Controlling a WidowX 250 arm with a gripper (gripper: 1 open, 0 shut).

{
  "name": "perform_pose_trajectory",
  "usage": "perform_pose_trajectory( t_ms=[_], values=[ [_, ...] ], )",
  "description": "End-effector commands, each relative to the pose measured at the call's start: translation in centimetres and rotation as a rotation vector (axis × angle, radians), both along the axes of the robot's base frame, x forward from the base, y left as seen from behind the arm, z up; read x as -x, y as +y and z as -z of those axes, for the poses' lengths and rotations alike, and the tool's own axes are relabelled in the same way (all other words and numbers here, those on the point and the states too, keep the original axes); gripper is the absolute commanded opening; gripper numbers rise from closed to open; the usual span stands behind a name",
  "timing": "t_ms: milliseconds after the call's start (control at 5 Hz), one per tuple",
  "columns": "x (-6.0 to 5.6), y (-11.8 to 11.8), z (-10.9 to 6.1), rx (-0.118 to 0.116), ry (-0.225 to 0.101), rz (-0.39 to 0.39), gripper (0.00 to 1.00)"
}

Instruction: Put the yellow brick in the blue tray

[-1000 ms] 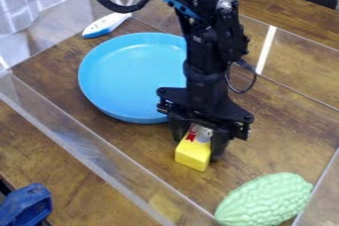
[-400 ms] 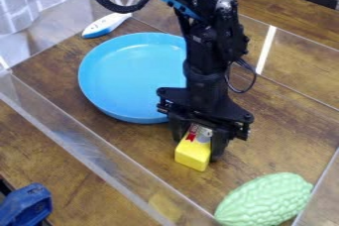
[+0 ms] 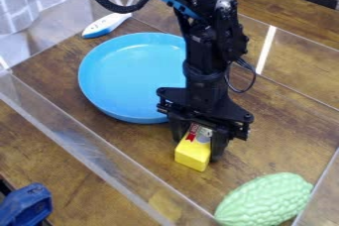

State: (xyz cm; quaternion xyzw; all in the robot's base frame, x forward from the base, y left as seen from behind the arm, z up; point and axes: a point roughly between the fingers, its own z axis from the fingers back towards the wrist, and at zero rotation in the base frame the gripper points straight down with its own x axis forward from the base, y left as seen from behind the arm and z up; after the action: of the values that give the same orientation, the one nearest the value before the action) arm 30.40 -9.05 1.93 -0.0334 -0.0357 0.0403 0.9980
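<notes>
Gripper pointing straight down, clamped on yellow brick resting on wooden table, just beside blue tray rim, nearer table's front edge.

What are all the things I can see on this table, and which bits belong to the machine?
yellow brick: one, bright yellow with a white-and-red label, on the table just in front of the blue tray, under the gripper.
blue tray: one, bright blue round dish, centre-left.
green bumpy object: one, light green, lower right.
blue-and-white object: one, behind the tray, upper left.
dark blue object: one, bottom-left corner, outside the clear wall.
table: one, dark wood.
robot arm: one, black, reaching down.
gripper: one, black, fingers closed on the brick's top.
</notes>
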Motion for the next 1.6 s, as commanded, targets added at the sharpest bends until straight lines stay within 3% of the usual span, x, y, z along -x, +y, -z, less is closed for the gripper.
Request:
perform_pose_trajectory(
  t_ms=[0,600,1400],
  values=[
    [0.5,0.9,0.5,-0.006,0.033,-0.023,0.00],
    [0.5,1.0,0.5,-0.011,0.042,-0.025,0.00],
    [0.6,1.5,-1.7,-0.057,0.082,0.029,0.00]
  ],
)
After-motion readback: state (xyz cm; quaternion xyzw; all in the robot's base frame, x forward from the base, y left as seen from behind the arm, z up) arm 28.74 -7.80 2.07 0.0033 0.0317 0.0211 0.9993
